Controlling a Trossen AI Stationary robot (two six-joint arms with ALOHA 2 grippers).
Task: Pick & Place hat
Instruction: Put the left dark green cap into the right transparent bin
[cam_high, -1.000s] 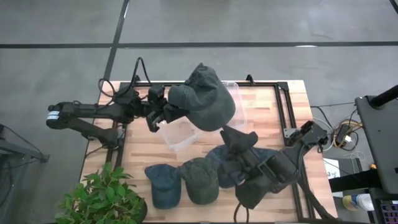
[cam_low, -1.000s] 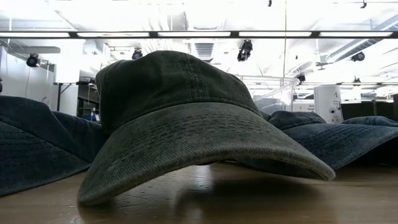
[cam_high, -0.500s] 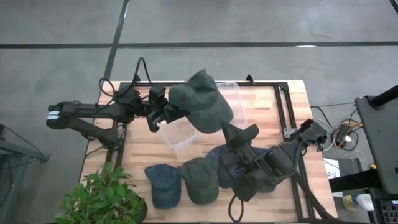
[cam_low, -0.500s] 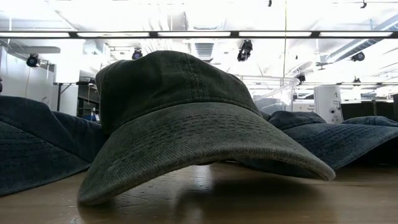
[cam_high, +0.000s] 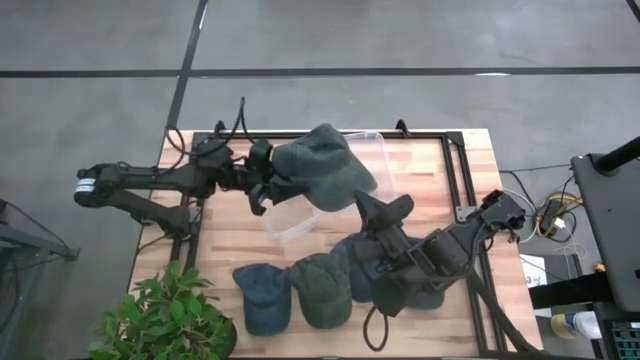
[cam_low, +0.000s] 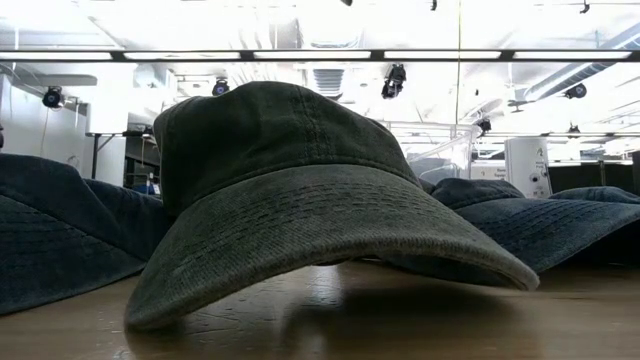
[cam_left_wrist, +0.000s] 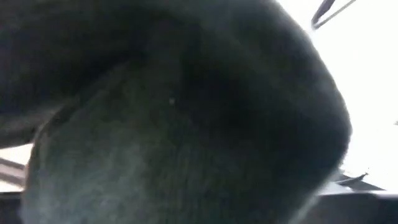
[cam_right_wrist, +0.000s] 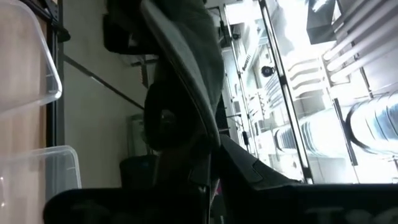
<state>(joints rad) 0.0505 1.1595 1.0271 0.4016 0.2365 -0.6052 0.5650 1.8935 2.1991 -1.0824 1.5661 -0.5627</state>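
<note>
A grey-green hat (cam_high: 322, 168) is held in the air above the clear plastic bin (cam_high: 288, 222) at the table's far middle and fills the left wrist view (cam_left_wrist: 186, 124). My left gripper (cam_high: 262, 186) stands open at the hat's left edge. My right gripper (cam_high: 382, 218) is near the table's middle, rolled on its side and shut on the brim of the grey-green hat (cam_right_wrist: 186, 68). The rest of that hat is in plain view between the grippers. My left gripper stands right at the grey-green hat's left edge (cam_high: 278, 178); whether its fingers touch the cloth I cannot tell, because the hat hides them. My right gripper pinches the grey-green hat's brim (cam_right_wrist: 208, 140) between its two fingers. The brim runs edge-on out past the fingers. The fingers point roughly level toward the bin.
Along the near edge lie a blue hat (cam_high: 264, 296), a green hat (cam_high: 320, 290) and another blue hat (cam_high: 352, 262) partly under my right arm; the green one fills the low view (cam_low: 290, 200). A potted plant (cam_high: 165, 320) stands at the near left corner.
The grey-green hat has sunk a little, still above the bin. My left gripper has stayed at its left edge and shifted slightly toward the table's right. My right gripper has moved a little toward the far edge and the bin.
</note>
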